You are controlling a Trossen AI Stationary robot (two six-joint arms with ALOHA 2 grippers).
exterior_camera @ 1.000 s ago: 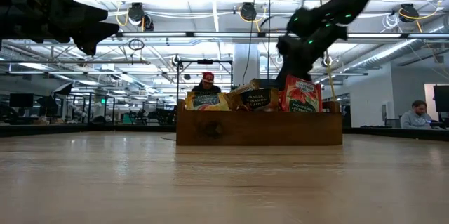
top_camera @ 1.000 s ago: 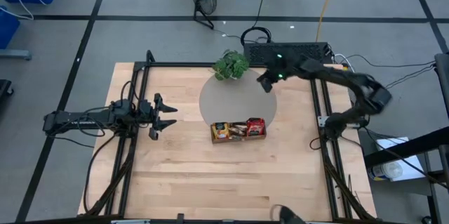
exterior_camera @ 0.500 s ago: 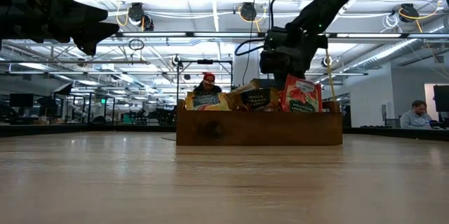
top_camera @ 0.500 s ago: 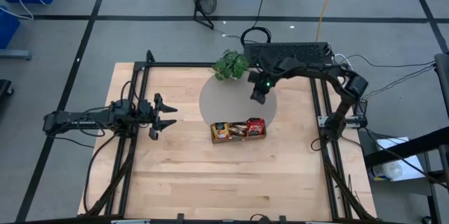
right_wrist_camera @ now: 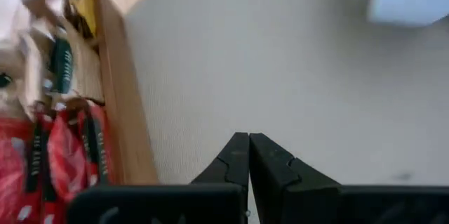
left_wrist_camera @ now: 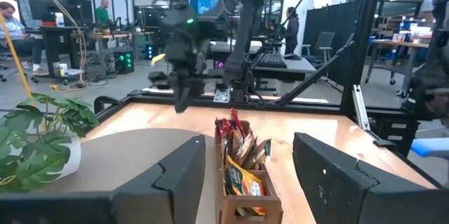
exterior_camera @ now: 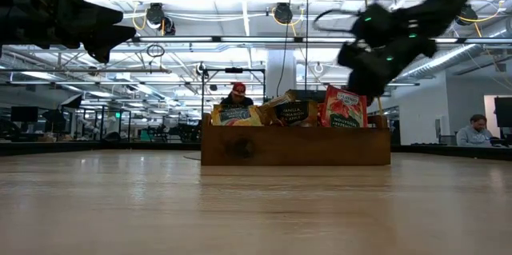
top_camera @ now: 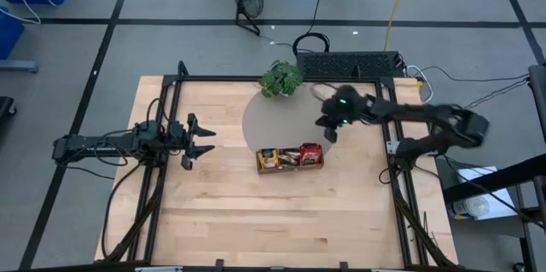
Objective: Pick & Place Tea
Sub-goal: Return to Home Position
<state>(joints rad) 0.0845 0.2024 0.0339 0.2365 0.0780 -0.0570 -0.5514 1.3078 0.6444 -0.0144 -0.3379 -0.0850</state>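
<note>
Overall, the wooden table [top_camera: 239, 212] is carrying every item inside its black frame. The left arm is lying along the table's left side. Its left gripper [top_camera: 211, 141] is hanging above bare wood with the claw spread wide and holding nothing, well apart from the wooden organizer [exterior_camera: 294, 148]. The right arm is reaching in from the right side. The right gripper [top_camera: 329, 132] is hovering over the right edge of the round grey mat [top_camera: 273, 118], near the organizer's right end, and its fingers [right_wrist_camera: 238, 155] are pressing together with nothing between them. A potted plant [top_camera: 281, 78] is standing at the mat's far edge. The organizer is sitting on the near part of the mat. The tea [left_wrist_camera: 240, 155] is standing upright inside it: red packets [top_camera: 310, 152] are filling the right slot and orange-yellow packets [top_camera: 270, 159] the left slot. The middle slot is holding darker packets [exterior_camera: 293, 113], apparently the beige-and-green sort, though their colour is not reading clearly.
</note>
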